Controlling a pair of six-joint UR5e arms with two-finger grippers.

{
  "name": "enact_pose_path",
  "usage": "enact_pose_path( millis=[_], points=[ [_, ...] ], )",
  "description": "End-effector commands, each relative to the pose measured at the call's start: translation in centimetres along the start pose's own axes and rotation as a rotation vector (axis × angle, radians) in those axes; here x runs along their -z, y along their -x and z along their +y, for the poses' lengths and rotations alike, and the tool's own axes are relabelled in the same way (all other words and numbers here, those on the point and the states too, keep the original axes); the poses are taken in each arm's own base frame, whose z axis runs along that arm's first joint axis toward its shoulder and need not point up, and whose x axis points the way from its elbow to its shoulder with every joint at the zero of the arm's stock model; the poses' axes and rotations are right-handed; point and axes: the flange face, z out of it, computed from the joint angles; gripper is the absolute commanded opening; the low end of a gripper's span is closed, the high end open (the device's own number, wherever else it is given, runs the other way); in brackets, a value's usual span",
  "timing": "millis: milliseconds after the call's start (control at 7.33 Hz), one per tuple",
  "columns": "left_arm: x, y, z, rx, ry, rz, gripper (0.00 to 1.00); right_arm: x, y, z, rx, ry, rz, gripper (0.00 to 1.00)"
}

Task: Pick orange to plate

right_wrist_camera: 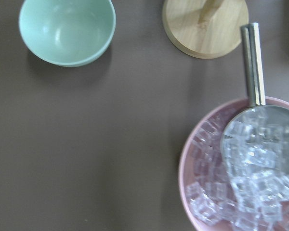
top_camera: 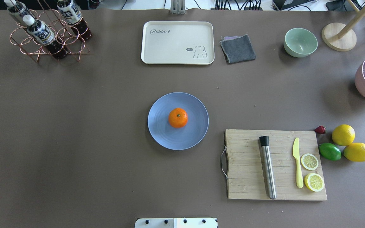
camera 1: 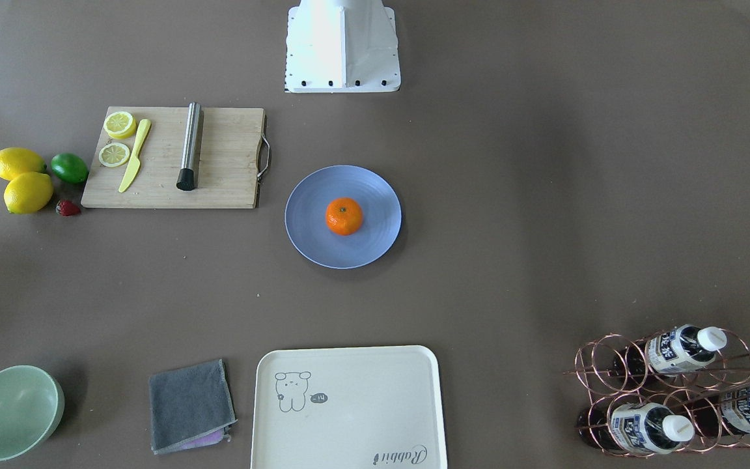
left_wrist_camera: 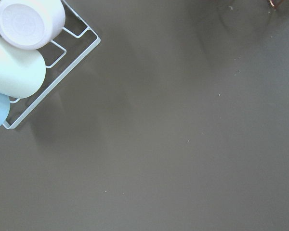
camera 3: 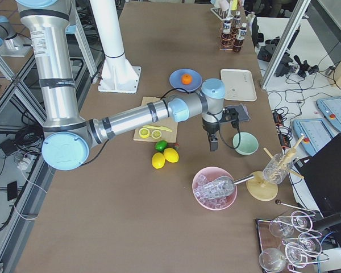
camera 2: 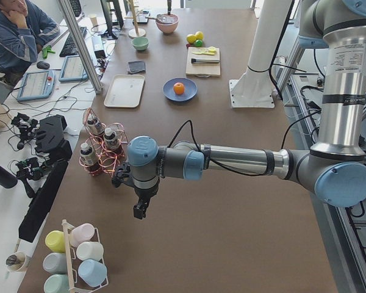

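Observation:
The orange [top_camera: 178, 117] sits in the middle of the periwinkle-blue plate [top_camera: 195, 128] at the table's centre, stem dot up, and nothing touches it. The front-facing view shows the same orange [camera 1: 344, 216] on the plate [camera 1: 378, 192]. Both arms are far away from it. My left gripper [camera 2: 139, 212] hangs over bare table near the bottle rack at the left end. My right gripper [camera 3: 213, 145] hovers between the green bowl and the pink ice bowl at the right end. Neither wrist view shows fingers, so I cannot tell whether either gripper is open or shut.
A wooden cutting board [top_camera: 249, 164] holds a steel muddler [top_camera: 268, 171], a yellow knife and lemon slices; two lemons and a lime [top_camera: 329, 151] lie beside it. At the far edge stand a cream tray [top_camera: 177, 42], grey cloth, green bowl [top_camera: 300, 42] and bottle rack [top_camera: 48, 31]. There is a pink ice bowl [right_wrist_camera: 241, 168] at the right end.

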Motion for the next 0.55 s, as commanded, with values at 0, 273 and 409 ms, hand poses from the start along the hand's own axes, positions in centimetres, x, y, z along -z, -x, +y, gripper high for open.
enact_pose_path(
  millis=[0, 273, 409],
  points=[
    [0.0, 0.0, 0.3, 0.019, 0.011, 0.009, 0.98, 0.1, -9.0, 5.5, 0.017, 0.025, 0.021, 1.0],
    [0.2, 0.0, 0.1, 0.022, 0.013, 0.006, 0.98, -0.7, -11.2, 7.9, 0.01, 0.052, 0.022, 1.0],
    [-0.3, 0.2, 0.8, 0.028, 0.021, 0.012, 0.98, -1.7, -12.2, 8.3, -0.006, 0.071, 0.034, 1.0]
  ],
)
